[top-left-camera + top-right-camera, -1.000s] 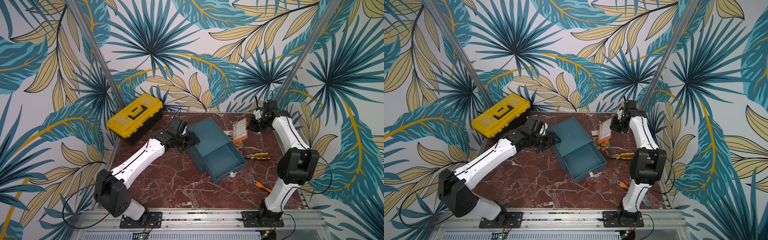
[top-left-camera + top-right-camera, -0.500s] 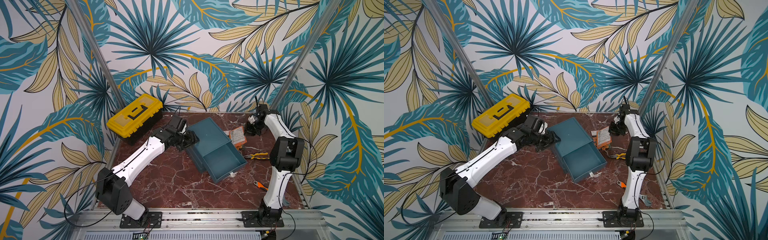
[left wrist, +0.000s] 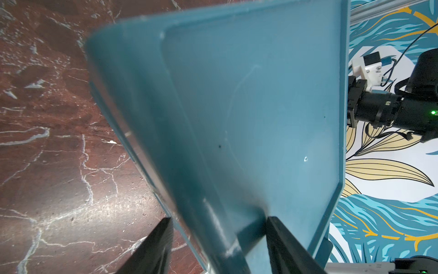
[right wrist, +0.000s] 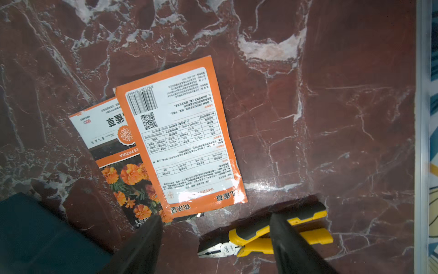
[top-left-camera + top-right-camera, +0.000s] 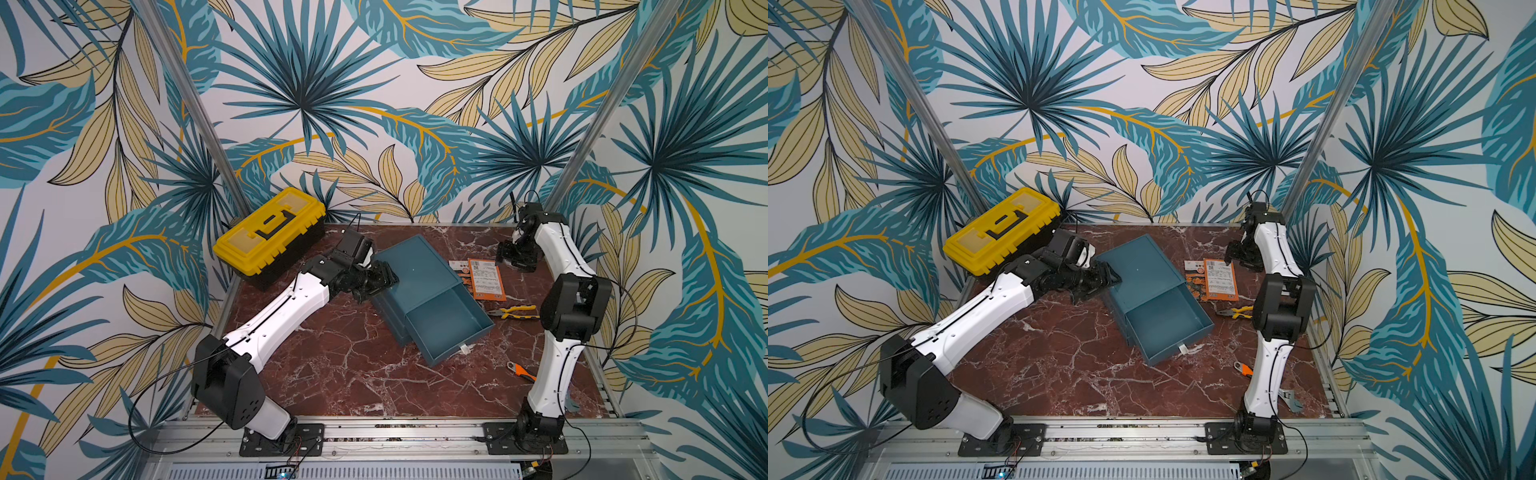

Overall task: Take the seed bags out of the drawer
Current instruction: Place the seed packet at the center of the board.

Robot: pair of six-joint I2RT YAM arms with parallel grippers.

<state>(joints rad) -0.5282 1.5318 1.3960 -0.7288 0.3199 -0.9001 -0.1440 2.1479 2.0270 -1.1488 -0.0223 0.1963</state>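
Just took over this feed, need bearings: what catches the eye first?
The blue cabinet mid-table, its drawer pulled out and empty, with the left gripper at its left side edge. Two orange seed bags lie overlapped on the table beside it, near the open right gripper. A yellow toolbox sits back left.

Yellow toolbox (image 5: 269,235) occupies the marble tabletop's (image 5: 332,365) far corner. Yellow-handled pliers (image 5: 513,311) lie flat; nearer, an orange-handled tool (image 5: 521,371), possibly a wrench.

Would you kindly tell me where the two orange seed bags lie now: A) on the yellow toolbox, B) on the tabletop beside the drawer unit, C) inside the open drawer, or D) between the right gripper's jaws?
B: the seed bags lie overlapping on the tabletop beside the drawer unit, clear of its open drawer.
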